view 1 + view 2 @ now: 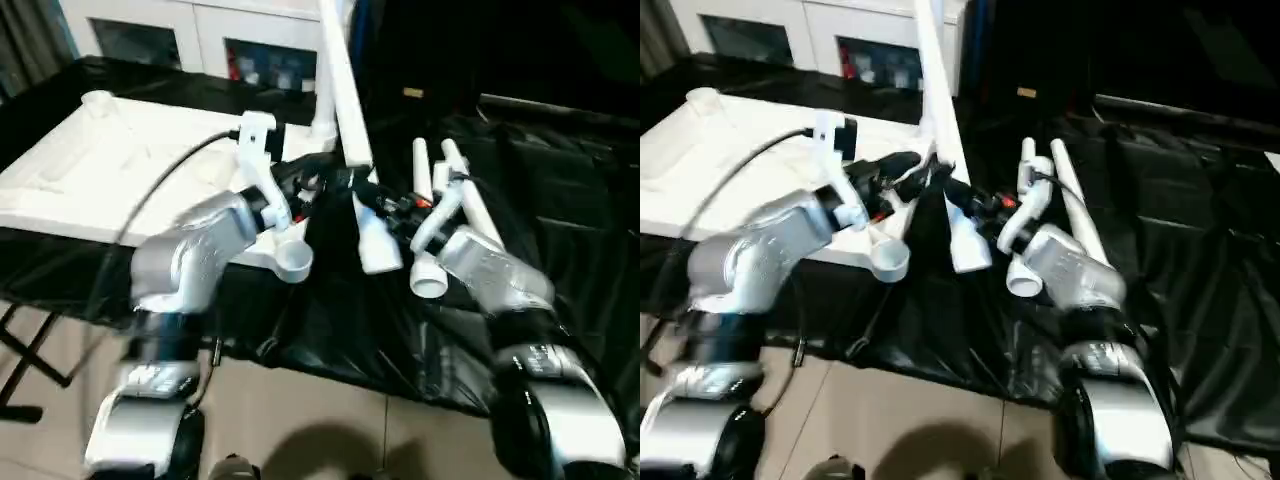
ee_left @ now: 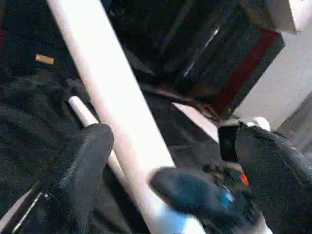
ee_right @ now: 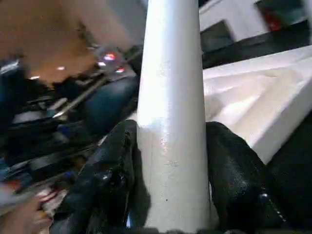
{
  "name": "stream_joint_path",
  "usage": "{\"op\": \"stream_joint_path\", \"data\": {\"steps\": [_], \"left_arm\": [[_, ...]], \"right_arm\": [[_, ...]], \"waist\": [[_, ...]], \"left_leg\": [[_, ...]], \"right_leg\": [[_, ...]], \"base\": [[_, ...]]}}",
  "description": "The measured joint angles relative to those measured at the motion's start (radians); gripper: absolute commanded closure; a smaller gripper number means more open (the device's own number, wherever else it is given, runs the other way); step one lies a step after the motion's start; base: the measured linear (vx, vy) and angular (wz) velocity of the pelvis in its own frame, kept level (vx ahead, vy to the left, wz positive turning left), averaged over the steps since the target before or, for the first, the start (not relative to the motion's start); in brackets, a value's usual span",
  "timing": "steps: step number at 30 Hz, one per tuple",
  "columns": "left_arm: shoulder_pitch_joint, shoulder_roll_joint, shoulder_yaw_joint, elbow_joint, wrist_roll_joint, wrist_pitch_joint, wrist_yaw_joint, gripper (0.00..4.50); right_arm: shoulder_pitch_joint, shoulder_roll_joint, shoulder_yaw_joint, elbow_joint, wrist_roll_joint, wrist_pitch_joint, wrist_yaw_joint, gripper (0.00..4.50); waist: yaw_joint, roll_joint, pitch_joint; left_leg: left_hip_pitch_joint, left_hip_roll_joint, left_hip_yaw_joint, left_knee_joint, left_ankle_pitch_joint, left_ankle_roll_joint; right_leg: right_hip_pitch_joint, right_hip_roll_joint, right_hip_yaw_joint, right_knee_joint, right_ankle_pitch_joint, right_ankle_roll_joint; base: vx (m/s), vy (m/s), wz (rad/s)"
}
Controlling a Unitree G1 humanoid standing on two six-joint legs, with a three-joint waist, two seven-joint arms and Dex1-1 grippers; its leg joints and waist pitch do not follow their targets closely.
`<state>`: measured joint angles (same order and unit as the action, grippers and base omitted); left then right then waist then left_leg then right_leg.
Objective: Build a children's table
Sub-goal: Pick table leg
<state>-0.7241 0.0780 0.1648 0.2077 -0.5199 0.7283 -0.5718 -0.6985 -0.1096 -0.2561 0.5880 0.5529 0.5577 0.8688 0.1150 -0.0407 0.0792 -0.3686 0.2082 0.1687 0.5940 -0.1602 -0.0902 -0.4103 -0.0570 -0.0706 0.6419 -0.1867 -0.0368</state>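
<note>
Head views: the tabletop (image 1: 130, 170) is lying underside up on the black-draped counter (image 1: 560, 200), toward the robot's left. A long white leg (image 1: 345, 100) is rising from beside the tabletop's near right corner and leaning away toward the cabinet (image 1: 200, 40) behind. Both arms are meeting at the base of this leg. The left claw (image 1: 300, 185) is sitting just left of the leg; how wide it is standing cannot be told here. The right claw (image 1: 385, 205) is reaching in from the right, its fingers lost among dark parts. Two spare legs (image 1: 455, 185) are lying side by side on the black cover, just beyond the right forearm. The long leg's lower end (image 1: 378, 248) is showing between the two arms.

Left wrist view: the left claw (image 2: 165, 161) is standing wide open, one finger (image 2: 83, 161) on each side of the leg (image 2: 112, 107), neither pressing on it. A thinner leg (image 2: 85, 114) is lying behind on the black cover.

Right wrist view: the right claw (image 3: 170, 161) is clamping the leg (image 3: 170, 97), both fingers (image 3: 234, 170) pressing against its sides. The tabletop's ribbed underside (image 3: 263, 97) is lying just beyond, with the cabinet's glass doors behind.
</note>
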Motion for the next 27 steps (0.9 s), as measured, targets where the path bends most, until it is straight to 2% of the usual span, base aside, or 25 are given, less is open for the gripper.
{"op": "stream_joint_path", "data": {"steps": [6, 16, 18, 21, 23, 24, 27], "left_arm": [[-0.052, -0.036, 0.050, 0.037, -0.054, 0.028, 0.044, 0.00], [-0.062, -0.066, 0.074, 0.049, -0.080, 0.040, 0.085, 0.00], [-0.062, -0.069, 0.078, 0.049, -0.098, 0.044, 0.086, 0.27], [-0.062, -0.074, 0.085, 0.048, -0.118, 0.059, 0.086, 0.34], [-0.062, -0.079, 0.089, 0.048, -0.122, 0.063, 0.086, 0.47], [-0.062, -0.081, 0.092, 0.048, -0.127, 0.064, 0.086, 0.69], [-0.062, -0.083, 0.094, 0.048, -0.137, 0.064, 0.086, 0.78]], "right_arm": [[0.072, 0.003, 0.032, -0.154, 0.049, 0.070, 0.063, 2.70], [0.095, 0.007, 0.059, -0.222, 0.072, 0.109, 0.066, 2.70], [0.105, 0.008, 0.059, -0.233, 0.077, 0.116, 0.064, 2.70], [0.108, 0.008, 0.059, -0.235, 0.082, 0.128, 0.058, 2.70], [0.108, 0.008, 0.063, -0.241, 0.083, 0.136, 0.058, 2.70], [0.108, 0.008, 0.068, -0.249, 0.083, 0.138, 0.057, 2.70], [0.109, 0.008, 0.069, -0.264, 0.087, 0.139, 0.056, 2.70]], "waist": [[0.005, 0.002, -0.001], [0.016, 0.003, -0.001], [0.021, 0.003, -0.001], [0.027, 0.003, -0.001], [0.027, 0.003, -0.001], [0.028, 0.003, -0.001], [0.029, 0.003, -0.001]], "left_leg": [[0.000, 0.000, -0.001, 0.000, 0.000, 0.000], [-0.002, 0.000, -0.001, -0.001, 0.000, 0.000], [-0.002, 0.000, -0.001, -0.002, 0.000, 0.001], [-0.003, 0.000, 0.000, -0.002, -0.001, 0.002], [-0.003, 0.000, 0.000, -0.002, -0.001, 0.003], [-0.003, 0.000, 0.000, -0.002, -0.002, 0.003], [-0.003, 0.000, 0.000, -0.002, -0.002, 0.003]], "right_leg": [[0.002, 0.000, -0.001, -0.002, 0.001, 0.000], [0.002, 0.000, -0.001, -0.008, 0.002, 0.001], [0.002, 0.000, -0.001, -0.010, 0.002, 0.002], [0.002, 0.000, -0.001, -0.011, 0.002, 0.002], [0.002, 0.000, -0.001, -0.012, 0.002, 0.002], [0.002, 0.000, -0.001, -0.012, 0.002, 0.002], [0.002, 0.000, -0.001, -0.012, 0.002, 0.002]], "base": [[0.000, 0.000, 0.00], [0.000, 0.000, 0.00], [0.000, 0.000, 0.00], [0.000, 0.000, 0.00], [0.000, 0.000, 0.00], [0.000, 0.000, 0.00], [0.000, 0.000, 0.00]]}}
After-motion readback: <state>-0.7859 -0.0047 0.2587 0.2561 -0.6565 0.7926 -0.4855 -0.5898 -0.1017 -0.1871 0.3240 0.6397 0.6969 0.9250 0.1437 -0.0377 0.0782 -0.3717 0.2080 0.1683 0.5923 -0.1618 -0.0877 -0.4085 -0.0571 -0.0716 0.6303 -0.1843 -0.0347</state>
